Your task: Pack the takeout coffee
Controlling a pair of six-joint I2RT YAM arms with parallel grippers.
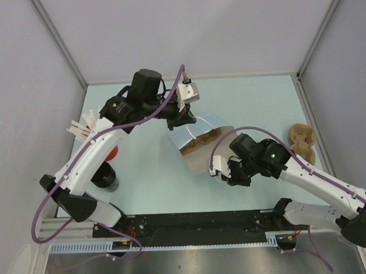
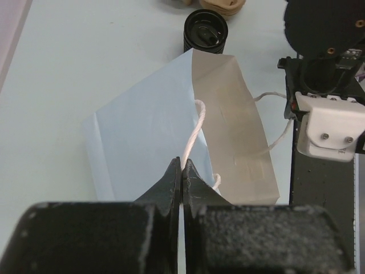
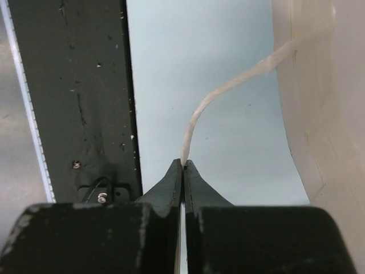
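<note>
The pale-blue paper bag [image 1: 201, 142] lies on the table with its mouth held apart. My left gripper [image 1: 187, 120] is shut on one white string handle [image 2: 194, 136] at the bag's far edge. My right gripper [image 1: 224, 170] is shut on the other string handle [image 3: 199, 111] at the near edge, with the bag's wall [image 3: 331, 114] to its right. The takeout coffee [image 2: 205, 31], a short black cup with a black lid, stands upright just beyond the bag [image 2: 142, 142] in the left wrist view. In the top view my right arm hides it.
The brown pulp carrier [image 1: 303, 141] lies at the right by the wall. The red cup [image 1: 112, 153] with white straws [image 1: 82, 126] stands at the left, partly under my left arm. A dark round thing [image 1: 106, 178] sits beside it. The black rail [image 1: 199, 224] runs along the near edge.
</note>
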